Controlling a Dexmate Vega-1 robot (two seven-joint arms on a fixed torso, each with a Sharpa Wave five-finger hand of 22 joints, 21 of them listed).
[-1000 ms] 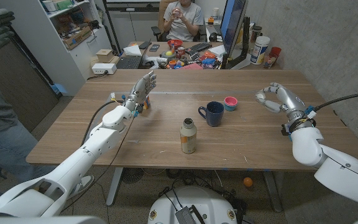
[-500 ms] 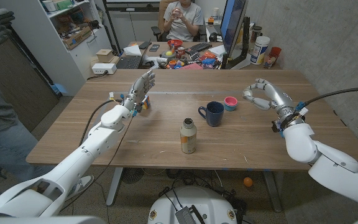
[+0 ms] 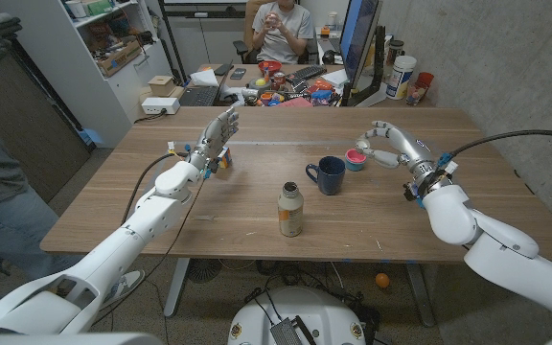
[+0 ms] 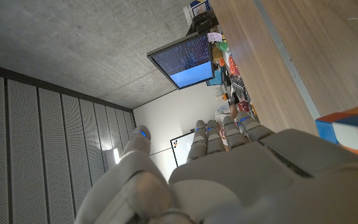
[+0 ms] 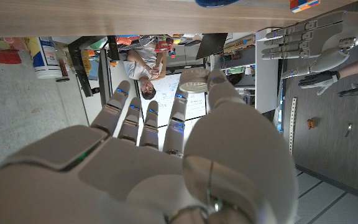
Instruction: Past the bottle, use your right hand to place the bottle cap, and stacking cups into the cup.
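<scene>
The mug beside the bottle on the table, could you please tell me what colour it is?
The mug is dark navy blue, clearest in the head view.

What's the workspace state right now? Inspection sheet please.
Surface: wooden table, bare wood around the items.
Job's things: bottle upright, uncapped, near the front edge; dark blue cup upright behind it; pink stacking cups right of the cup.
Clutter: coloured block by the left hand.
Hands: left hand raised, fingers straight, holding nothing; right hand curled beside the stacking cups, contact unclear.
Cables: black cable to the right arm.
Surroundings: seated person, monitor, shelving.
</scene>
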